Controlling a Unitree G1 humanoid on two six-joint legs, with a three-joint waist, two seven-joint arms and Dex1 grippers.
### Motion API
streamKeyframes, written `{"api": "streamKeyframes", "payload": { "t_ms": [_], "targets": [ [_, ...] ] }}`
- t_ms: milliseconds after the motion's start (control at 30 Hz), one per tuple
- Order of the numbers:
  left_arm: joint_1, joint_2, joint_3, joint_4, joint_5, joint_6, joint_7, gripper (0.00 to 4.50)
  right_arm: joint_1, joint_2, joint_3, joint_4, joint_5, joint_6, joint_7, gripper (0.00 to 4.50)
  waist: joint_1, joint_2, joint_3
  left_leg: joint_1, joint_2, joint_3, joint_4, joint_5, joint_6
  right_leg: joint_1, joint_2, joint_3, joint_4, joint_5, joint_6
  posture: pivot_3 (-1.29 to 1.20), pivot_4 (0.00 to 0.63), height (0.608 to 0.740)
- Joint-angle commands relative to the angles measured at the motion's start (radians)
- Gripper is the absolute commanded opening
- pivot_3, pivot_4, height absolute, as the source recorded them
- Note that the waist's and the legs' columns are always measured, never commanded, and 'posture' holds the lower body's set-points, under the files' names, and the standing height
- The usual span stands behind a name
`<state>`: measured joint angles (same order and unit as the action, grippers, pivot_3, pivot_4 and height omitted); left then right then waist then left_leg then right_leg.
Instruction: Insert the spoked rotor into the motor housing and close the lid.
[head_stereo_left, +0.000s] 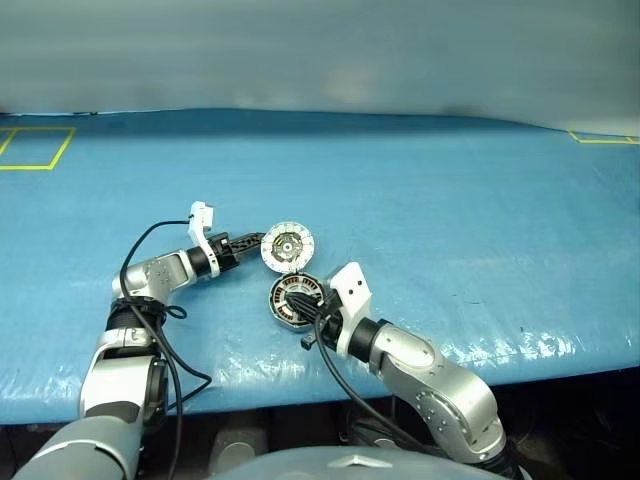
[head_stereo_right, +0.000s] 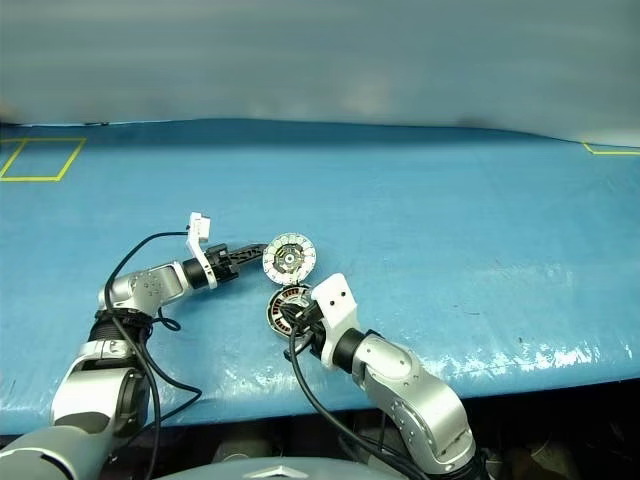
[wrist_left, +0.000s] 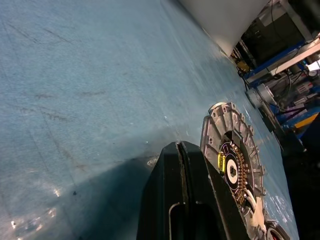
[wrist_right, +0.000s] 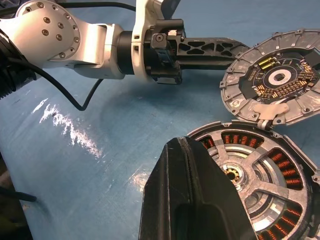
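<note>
A blue table cover (head_stereo_left: 450, 200) is spread wide, glossy near the front edge. Yellow tape outlines (head_stereo_left: 35, 150) are marked at its far left, with another yellow corner (head_stereo_left: 603, 139) at far right. Blue racking with equipment (wrist_left: 285, 60) is seen beyond the table.

Spoked rotor (wrist_right: 260, 187) in motor housing (head_stereo_left: 296, 299), lid (head_stereo_left: 287, 247) just behind — both on table (head_stereo_left: 450, 200)
</note>
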<state>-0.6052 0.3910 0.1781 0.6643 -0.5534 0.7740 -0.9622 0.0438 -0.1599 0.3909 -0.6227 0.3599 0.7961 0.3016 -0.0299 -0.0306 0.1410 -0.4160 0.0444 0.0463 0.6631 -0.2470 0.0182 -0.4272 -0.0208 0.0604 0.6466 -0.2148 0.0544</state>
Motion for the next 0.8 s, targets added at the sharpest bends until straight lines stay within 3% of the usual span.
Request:
{"api": "streamKeyframes", "payload": {
  "t_ms": [33,400,667,800],
  "targets": [
    [-0.025,-0.013,0.01,-0.015,-0.036,0.02,-0.062,0.0,-0.001,-0.003,0.0,-0.05,0.013,0.0,-0.005,0.01,0.0,0.0,0.0,0.0,0.0,0.0,0.0,0.0,0.0,0.0,0.0,0.0,0.0,0.0,0.0,0.0,0.15,0.74],
    [-0.031,-0.012,0.01,-0.052,-0.059,0.049,-0.131,0.0,-0.01,-0.025,0.009,-0.047,-0.003,0.032,-0.028,0.01,0.0,0.0,0.0,0.0,0.0,0.0,0.001,0.0,0.0,0.0,0.0,0.0,0.0,0.0,0.0,0.0,0.15,0.74],
    [-0.006,0.017,-0.074,-0.125,-0.037,0.099,-0.229,0.0,-0.011,-0.046,0.016,-0.037,-0.029,0.039,-0.045,0.01,0.0,0.0,0.0,0.0,0.0,0.0,0.001,0.0,0.0,0.0,0.0,0.0,0.001,0.0,-0.001,0.0,0.15,0.74],
    [-0.014,0.004,0.003,-0.134,-0.063,0.08,-0.13,0.0,-0.007,-0.049,0.015,-0.041,-0.037,0.039,-0.049,0.01,-0.001,0.0,0.0,0.0,0.0,0.0,0.002,0.0,0.0,0.0,0.001,0.0,0.001,0.0,-0.001,0.0,0.15,0.74]
  ]
}}
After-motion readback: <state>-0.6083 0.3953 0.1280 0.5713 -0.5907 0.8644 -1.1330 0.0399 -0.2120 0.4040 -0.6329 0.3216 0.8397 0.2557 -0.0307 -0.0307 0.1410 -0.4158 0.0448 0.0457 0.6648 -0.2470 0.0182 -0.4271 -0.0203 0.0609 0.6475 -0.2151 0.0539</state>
